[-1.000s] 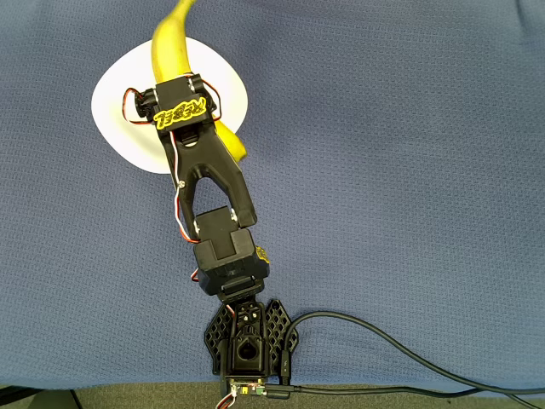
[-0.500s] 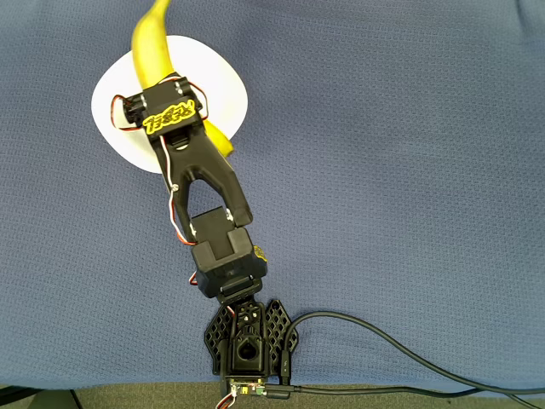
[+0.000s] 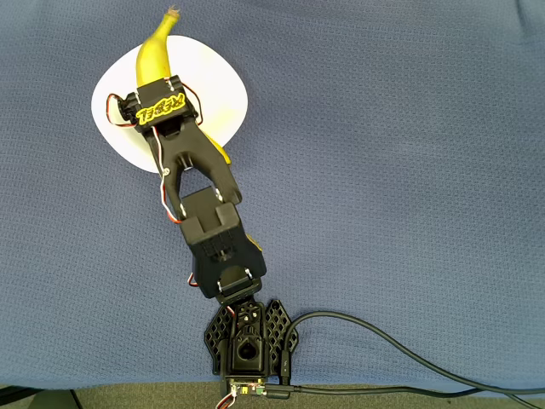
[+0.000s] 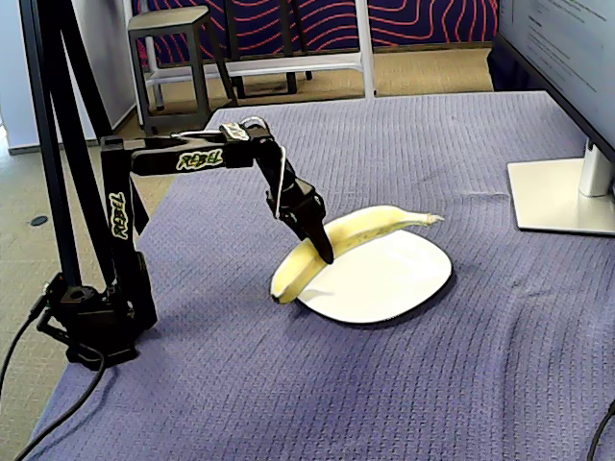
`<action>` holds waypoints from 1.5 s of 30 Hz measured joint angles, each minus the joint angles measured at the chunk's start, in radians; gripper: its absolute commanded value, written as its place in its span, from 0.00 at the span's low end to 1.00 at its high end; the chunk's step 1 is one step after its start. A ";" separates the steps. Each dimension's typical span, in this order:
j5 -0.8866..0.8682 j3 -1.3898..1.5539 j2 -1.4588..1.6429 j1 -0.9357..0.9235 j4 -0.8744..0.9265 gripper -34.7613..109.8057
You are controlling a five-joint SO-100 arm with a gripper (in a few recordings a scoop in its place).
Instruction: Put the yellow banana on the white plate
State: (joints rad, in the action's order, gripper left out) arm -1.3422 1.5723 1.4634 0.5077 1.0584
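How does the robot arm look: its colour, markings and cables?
The arm is matte black plastic with yellow lettering on its links. Thin red and white wires loop along the joints. The gripper is black, with pointed fingers. A black cable leaves the base.

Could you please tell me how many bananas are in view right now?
1. The yellow banana is held in the gripper over the far-left part of the white plate in the fixed view; its ends overhang the rim.
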 measured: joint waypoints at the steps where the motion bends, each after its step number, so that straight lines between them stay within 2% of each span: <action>1: -0.006 -0.026 -0.009 0.000 0.021 0.24; 6: -0.025 -0.167 -0.040 0.035 0.141 0.24; 26: -0.037 -0.456 -0.252 -0.017 0.400 0.24; 45: -0.032 -0.591 -0.411 -0.025 0.434 0.24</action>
State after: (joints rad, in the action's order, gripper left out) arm -1.3744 0.9817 1.0523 0.4832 1.4926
